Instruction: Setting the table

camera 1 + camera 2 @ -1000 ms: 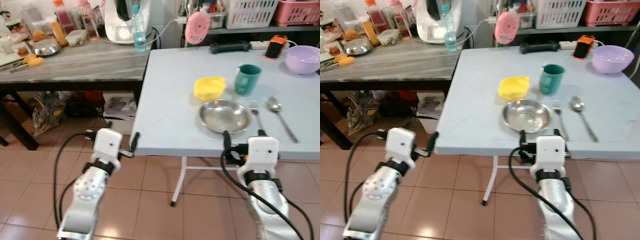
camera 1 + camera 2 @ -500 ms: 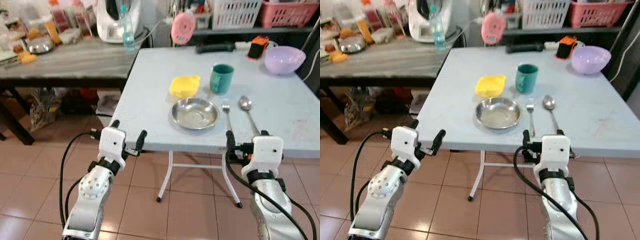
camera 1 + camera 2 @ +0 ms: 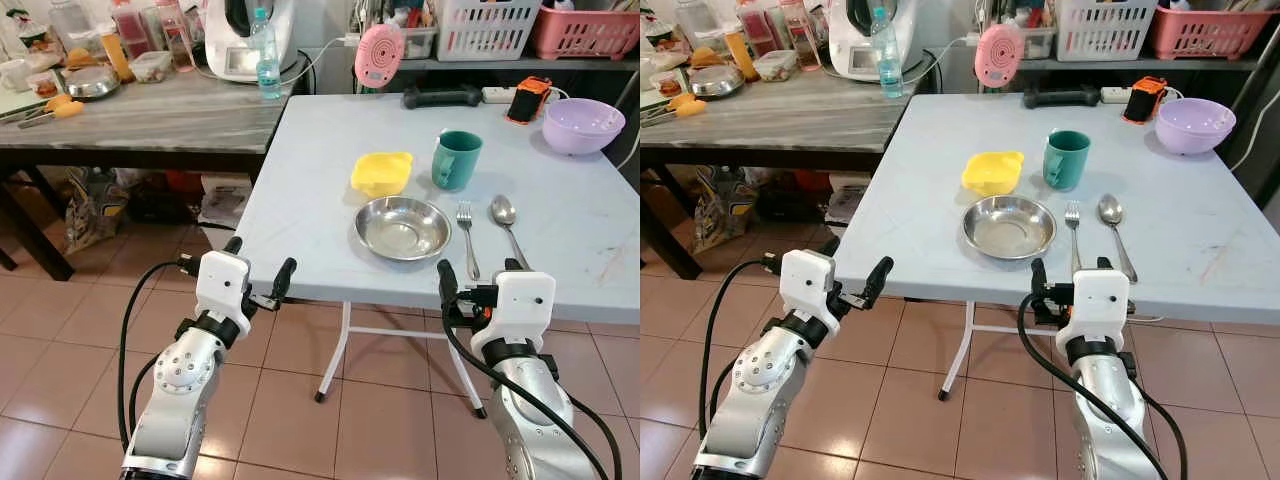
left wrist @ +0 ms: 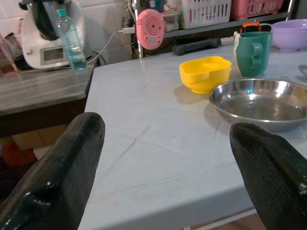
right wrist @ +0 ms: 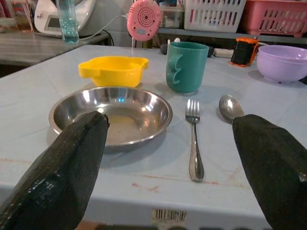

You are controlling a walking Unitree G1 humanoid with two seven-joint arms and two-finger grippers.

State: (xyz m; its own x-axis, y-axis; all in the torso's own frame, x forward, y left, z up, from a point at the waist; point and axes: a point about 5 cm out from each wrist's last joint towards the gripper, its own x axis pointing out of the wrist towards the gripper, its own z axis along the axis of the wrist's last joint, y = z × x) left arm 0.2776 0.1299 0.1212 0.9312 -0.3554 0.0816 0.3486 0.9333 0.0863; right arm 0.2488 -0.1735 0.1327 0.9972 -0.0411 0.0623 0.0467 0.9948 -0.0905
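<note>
A steel plate (image 3: pixel 403 227) lies near the front edge of the pale blue table (image 3: pixel 310 190). A fork (image 3: pixel 465 240) and a spoon (image 3: pixel 505 222) lie just right of it. Behind the plate are a yellow bowl (image 3: pixel 381 173) and a green mug (image 3: pixel 455 160). My left gripper (image 3: pixel 260 258) is open and empty, held in front of the table's front left corner. My right gripper (image 3: pixel 478 272) is open and empty too, just short of the front edge, below the fork. In the right wrist view the plate (image 5: pixel 111 112) and fork (image 5: pixel 193 139) sit between the black fingers (image 5: pixel 67 163).
A purple bowl (image 3: pixel 583 125), an orange phone (image 3: pixel 524 98) and a pink round device (image 3: pixel 378 54) stand at the table's back. A dark marble-topped table (image 3: pixel 140 120) with bottles and a kitchen machine (image 3: pixel 245 40) adjoins on the left. Tiled floor lies below.
The whole picture has shifted as the camera moved; the table now sits a little farther off than a second ago. Both grippers stay open and empty, and the tableware has not moved.
</note>
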